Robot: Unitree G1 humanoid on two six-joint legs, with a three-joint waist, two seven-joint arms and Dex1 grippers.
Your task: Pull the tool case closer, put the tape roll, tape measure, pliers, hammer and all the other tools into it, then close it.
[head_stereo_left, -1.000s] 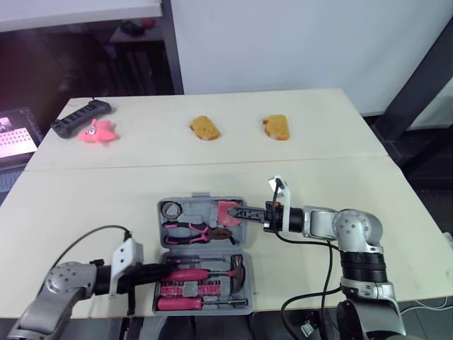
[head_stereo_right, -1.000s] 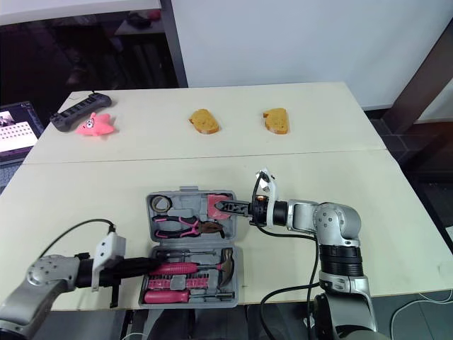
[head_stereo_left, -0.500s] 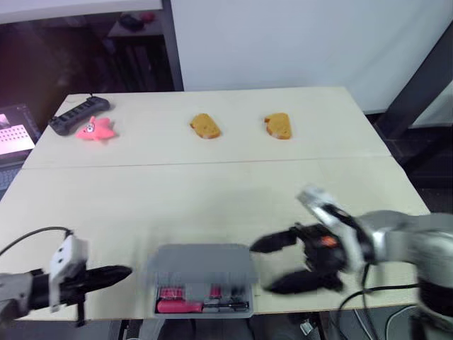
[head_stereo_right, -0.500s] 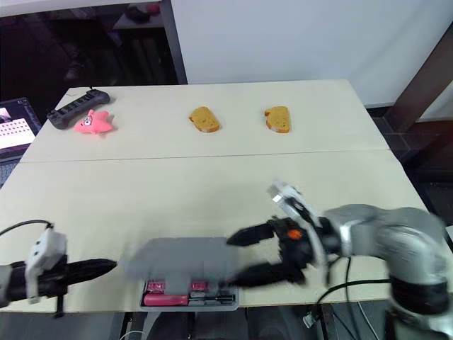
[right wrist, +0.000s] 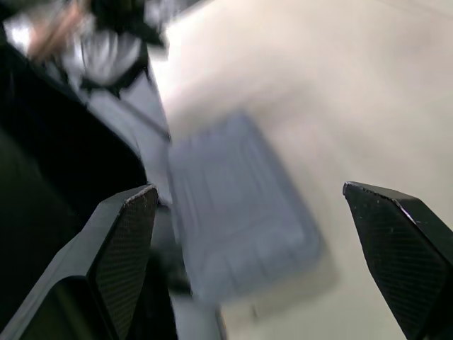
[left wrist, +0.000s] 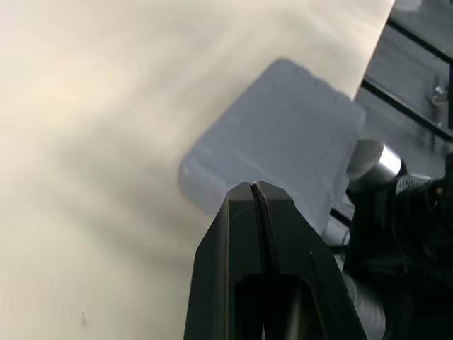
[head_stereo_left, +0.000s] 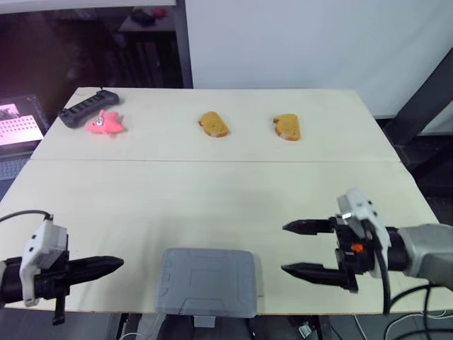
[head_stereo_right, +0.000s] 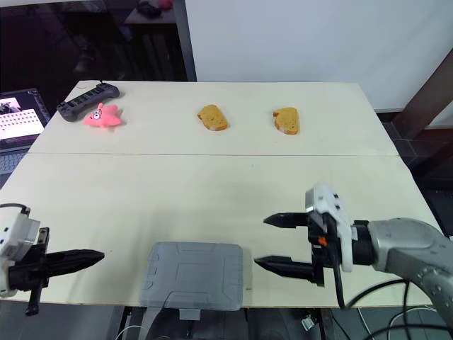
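Right gripper (head_stereo_left: 284, 247), spread wide just right of the closed tool case (head_stereo_left: 207, 281) at lower centre, I would press down flat on it to confirm full closure.

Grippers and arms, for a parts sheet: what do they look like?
The left gripper and right gripper each have two tapered black fingers and a white wrist box. The right arm is silver-grey, with an orange mark and black cables.
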